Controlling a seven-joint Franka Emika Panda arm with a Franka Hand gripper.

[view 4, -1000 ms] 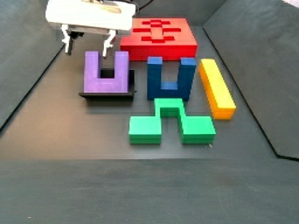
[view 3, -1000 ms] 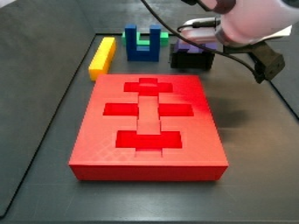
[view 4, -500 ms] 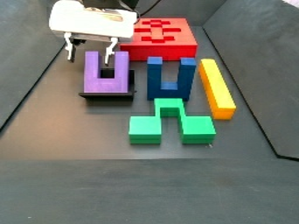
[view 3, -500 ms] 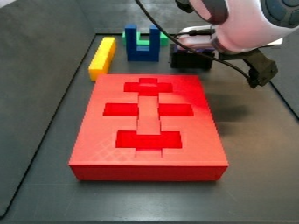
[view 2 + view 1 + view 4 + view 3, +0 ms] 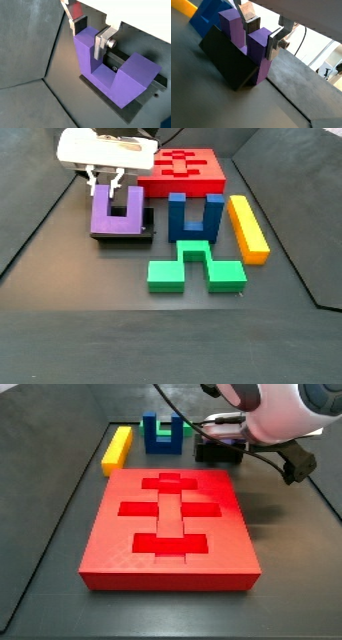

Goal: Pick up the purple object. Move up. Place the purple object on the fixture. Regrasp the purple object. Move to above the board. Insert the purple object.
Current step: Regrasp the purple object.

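Purple block [image 5: 118,212] is standing prongs-up on the dark fixture [image 5: 122,238] beside the red board [image 5: 170,527], and I am reading the tool [image 5: 90,35] as clamping one prong for the regrasp, so carrying over and inserting are remaining.

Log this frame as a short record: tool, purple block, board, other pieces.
tool: above the fixture, fingers either side of one prong of the purple block; whether it grips cannot be told
purple block: standing on the fixture, prongs up
board: recesses unfilled, nothing inserted
other pieces: blue block, green block and yellow bar on the floor beside the fixture
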